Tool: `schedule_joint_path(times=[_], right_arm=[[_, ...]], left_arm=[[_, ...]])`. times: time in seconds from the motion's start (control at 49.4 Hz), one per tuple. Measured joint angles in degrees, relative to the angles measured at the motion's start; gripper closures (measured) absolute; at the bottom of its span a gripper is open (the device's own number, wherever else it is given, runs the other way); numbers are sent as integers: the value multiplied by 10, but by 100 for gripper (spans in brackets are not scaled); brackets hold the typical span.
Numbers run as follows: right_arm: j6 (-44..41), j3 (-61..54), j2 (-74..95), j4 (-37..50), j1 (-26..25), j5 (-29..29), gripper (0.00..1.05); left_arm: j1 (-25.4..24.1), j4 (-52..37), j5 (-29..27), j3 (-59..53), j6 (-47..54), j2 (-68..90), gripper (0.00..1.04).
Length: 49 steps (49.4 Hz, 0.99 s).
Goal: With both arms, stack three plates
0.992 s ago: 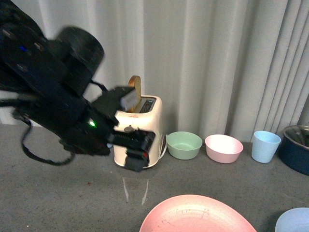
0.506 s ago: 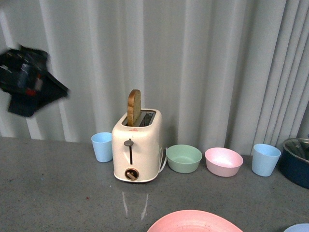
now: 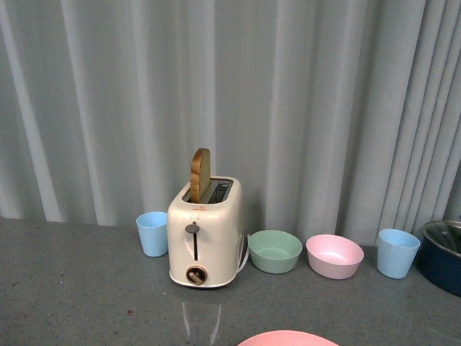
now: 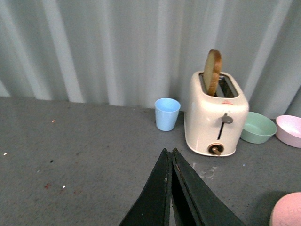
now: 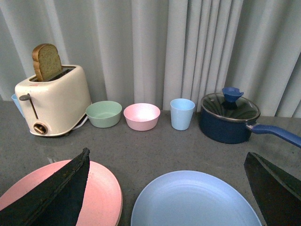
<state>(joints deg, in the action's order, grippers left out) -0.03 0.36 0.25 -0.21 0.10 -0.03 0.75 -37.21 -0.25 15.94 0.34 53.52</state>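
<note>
The pink plate (image 5: 101, 197) lies on the grey counter beside the light blue plate (image 5: 195, 200). My right gripper (image 5: 167, 157) is open and empty, its jaws wide apart above both plates. A sliver of the pink plate shows at the bottom of the front view (image 3: 288, 339) and in a corner of the left wrist view (image 4: 288, 212). My left gripper (image 4: 169, 151) is shut and empty, above bare counter short of the toaster. The cream plate is out of view. No arm shows in the front view.
A cream toaster (image 3: 205, 234) with a bread slice stands at the back. Beside it are a blue cup (image 3: 153, 233), a green bowl (image 3: 274, 251), a pink bowl (image 3: 334, 256) and another blue cup (image 3: 397, 253). A dark blue lidded pot (image 5: 229, 117) stands at the right.
The left arm, which filled the left of the front view, swung up and left and has gone out of that view. The view has tilted up; the plates sank toward the bottom edge.
</note>
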Motion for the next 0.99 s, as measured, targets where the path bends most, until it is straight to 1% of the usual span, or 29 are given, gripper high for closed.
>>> schedule_joint_path(times=[0.182, 0.385, 0.688, 0.749, 0.992], right_arm=[[0, 0, 0, 0, 0, 0, 7], [0, 0, 0, 0, 0, 0, 7], [0, 0, 0, 0, 0, 0, 7], [0, 0, 0, 0, 0, 0, 7], [0, 0, 0, 0, 0, 0, 7]], left_arm=[[-7, 3, 3, -59, -2, -63, 101], [-7, 40, 2, -106, -2, -144, 101], [-7, 107, 2, -136, -2, -243, 101], [-7, 94, 2, -144, -3, -252, 101], [-7, 153, 2, -144, -4, -318, 101]])
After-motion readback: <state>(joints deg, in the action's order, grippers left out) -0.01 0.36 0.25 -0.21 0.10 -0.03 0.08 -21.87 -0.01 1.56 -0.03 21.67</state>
